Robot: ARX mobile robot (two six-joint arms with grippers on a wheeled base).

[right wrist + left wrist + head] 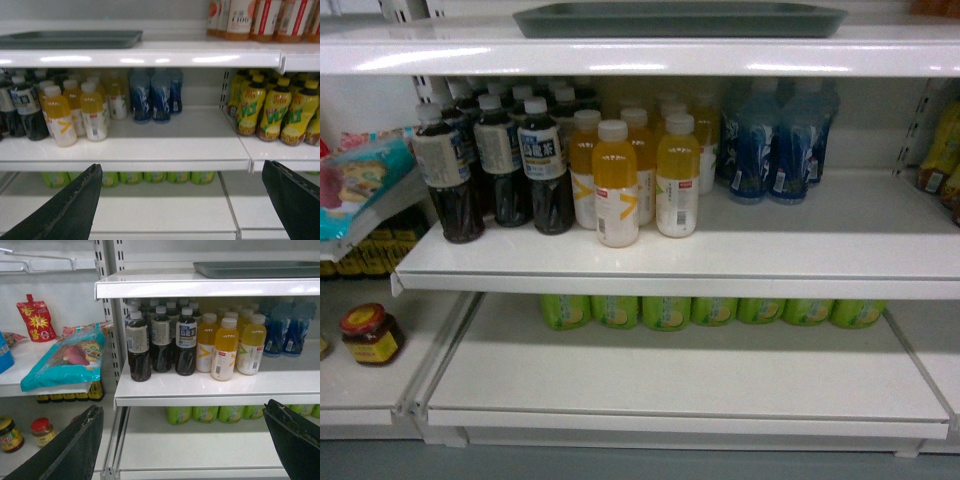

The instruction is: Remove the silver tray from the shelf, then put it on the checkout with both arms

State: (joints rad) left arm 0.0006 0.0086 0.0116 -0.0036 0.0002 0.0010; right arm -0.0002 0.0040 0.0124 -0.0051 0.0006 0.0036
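Note:
The silver tray (680, 18) lies flat on the top shelf (620, 55), its front rim close to the shelf's front rail. The left wrist view has the silver tray (260, 269) at the upper right on the shelf (200, 287); the right wrist view has the silver tray (70, 39) at the upper left on the shelf (150, 55). My left gripper (182, 407) and my right gripper (181, 166) are both open wide, hold nothing, and sit well below and in front of the tray. Neither gripper appears in the head view. The checkout is out of view.
The middle shelf board (800, 260) carries dark tea bottles (505, 160), orange juice bottles (617, 185) and blue bottles (775, 140). Green cans (710, 312) line the back of the bottom shelf. A snack bag (65, 360) and jars (370, 333) are at the left, yellow bottles (272, 107) at the right.

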